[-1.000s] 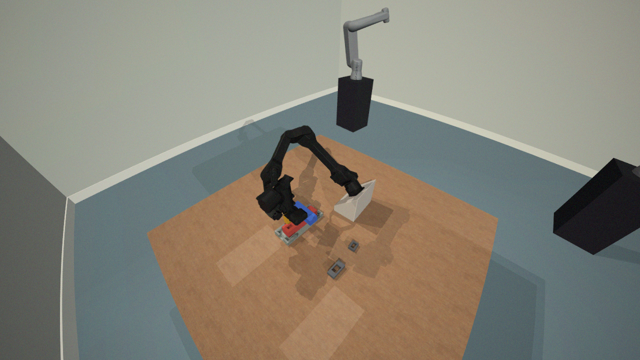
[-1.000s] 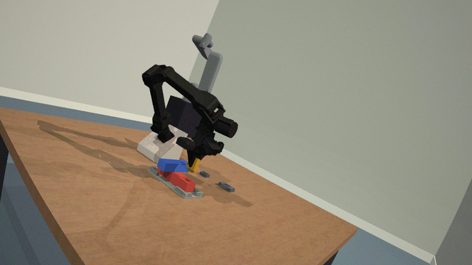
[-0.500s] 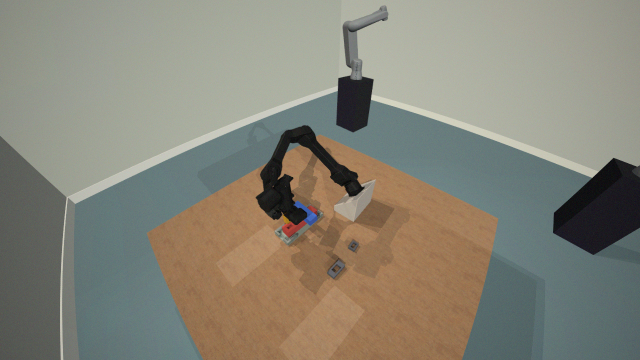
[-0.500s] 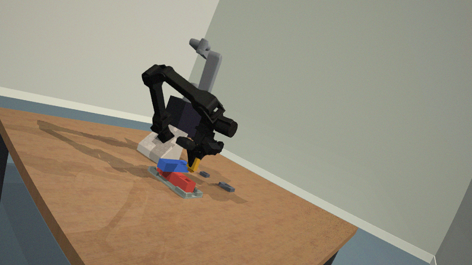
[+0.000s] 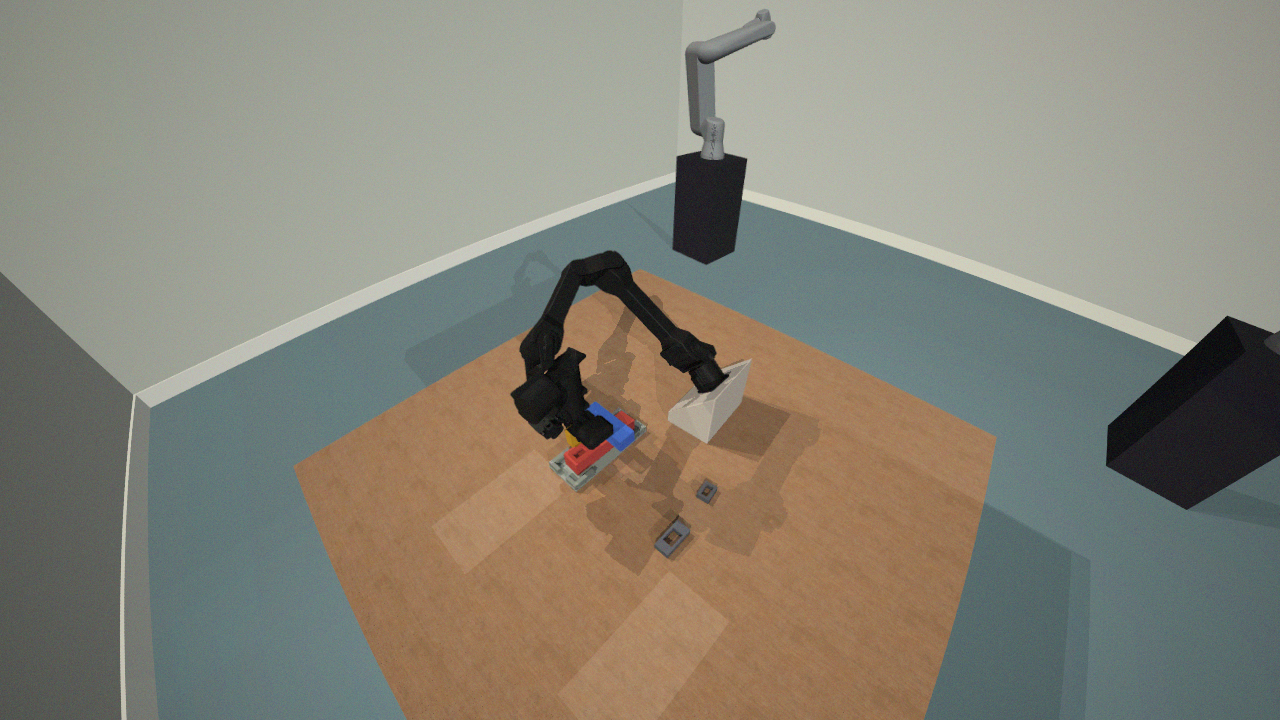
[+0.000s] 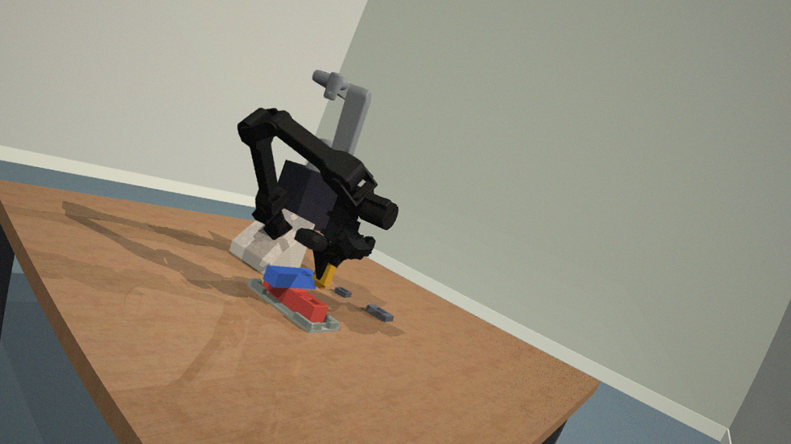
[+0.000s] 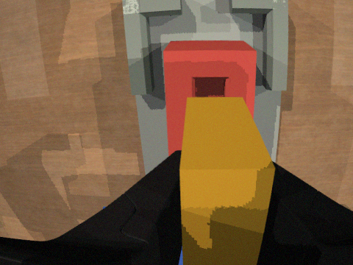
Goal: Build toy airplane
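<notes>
Above the tail end of the red fuselage [image 5: 580, 460] [image 6: 306, 305] [image 7: 176, 70], we see the yellow tail fin [image 5: 571, 439] [image 6: 327, 276] [image 7: 224, 191] pinched in our tool [image 6: 323, 271] [image 7: 215, 163], off the fuselage and short of its open socket in the wrist view. We judge that lowering too soon would land the tab on solid red beside the hole, since the fin's body hides the tab from us; pressing then could twist the fin in the grip or tip the fuselage. Further along the fuselage, the blue wing [image 5: 614, 426] [image 6: 288, 277] lies across its top, and a careless swing of the tool, close by, might knock it loose. Under the fuselage sits the grey-green jig [image 5: 578, 484] [image 6: 313, 327] [image 7: 279, 55] on the counter [image 5: 501, 573] [image 6: 360, 396] [image 7: 66, 110]. We can read no brands, labels or writing around the fuselage.
</notes>
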`<act>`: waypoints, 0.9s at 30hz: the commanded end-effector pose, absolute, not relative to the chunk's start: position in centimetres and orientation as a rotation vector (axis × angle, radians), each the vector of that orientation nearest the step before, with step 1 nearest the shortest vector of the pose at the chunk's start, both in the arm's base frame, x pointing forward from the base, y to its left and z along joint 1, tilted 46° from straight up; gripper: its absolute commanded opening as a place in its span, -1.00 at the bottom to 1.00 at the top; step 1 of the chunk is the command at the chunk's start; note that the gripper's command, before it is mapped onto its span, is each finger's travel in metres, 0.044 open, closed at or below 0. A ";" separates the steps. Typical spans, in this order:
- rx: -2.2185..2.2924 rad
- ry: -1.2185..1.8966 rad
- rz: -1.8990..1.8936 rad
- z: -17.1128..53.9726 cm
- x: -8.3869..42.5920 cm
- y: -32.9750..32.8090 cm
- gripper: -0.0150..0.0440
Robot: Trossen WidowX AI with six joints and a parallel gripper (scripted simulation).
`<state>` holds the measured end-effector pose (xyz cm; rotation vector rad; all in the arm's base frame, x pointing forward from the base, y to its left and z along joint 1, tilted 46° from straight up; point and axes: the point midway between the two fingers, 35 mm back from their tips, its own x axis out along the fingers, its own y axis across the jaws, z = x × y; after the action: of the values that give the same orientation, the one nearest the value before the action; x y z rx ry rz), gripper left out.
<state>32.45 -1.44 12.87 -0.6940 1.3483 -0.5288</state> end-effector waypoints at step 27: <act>-0.698 1.341 -0.529 10.5 33.1 -4.3 -0.27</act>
<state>33.14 -4.08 10.64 -0.6900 1.3434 -0.5318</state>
